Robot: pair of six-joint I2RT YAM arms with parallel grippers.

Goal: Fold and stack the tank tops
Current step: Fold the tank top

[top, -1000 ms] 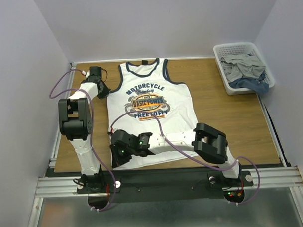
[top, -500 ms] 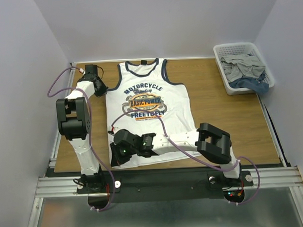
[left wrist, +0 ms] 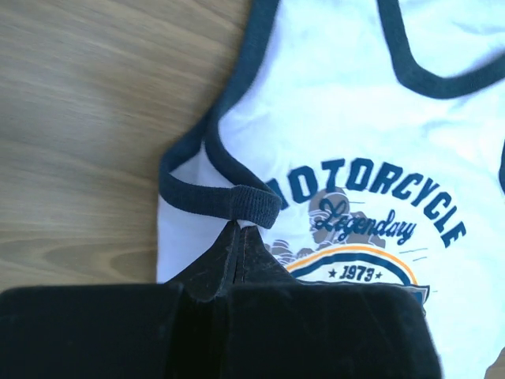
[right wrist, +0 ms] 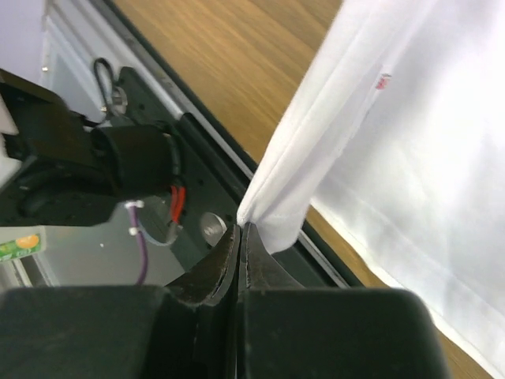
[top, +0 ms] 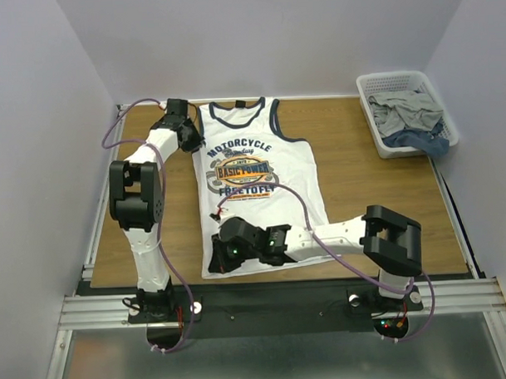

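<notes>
1. This is looking like a robotics lab test cell: plain pale walls point(top: 264, 39) are boxing in a single wooden table point(top: 361, 194).
2. A left arm point(top: 137, 193) and a right arm point(top: 392, 239) are sitting bolted to an aluminium rail point(top: 282, 301) at the near edge.
3. A purple cable point(right wrist: 144, 257) is running bare by the base, and status lights point(top: 389, 324) are glowing.
4. A white plastic basket point(top: 390, 75) is holding crumpled clothes point(top: 408, 109) at the far right.

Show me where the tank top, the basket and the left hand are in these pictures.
tank top point(top: 244, 169), top external view, on the chest print.
basket point(top: 390, 76), top external view, on its far rim.
left hand point(left wrist: 237, 229), left wrist view, between the shut fingertips pinching the navy armhole trim.
</notes>
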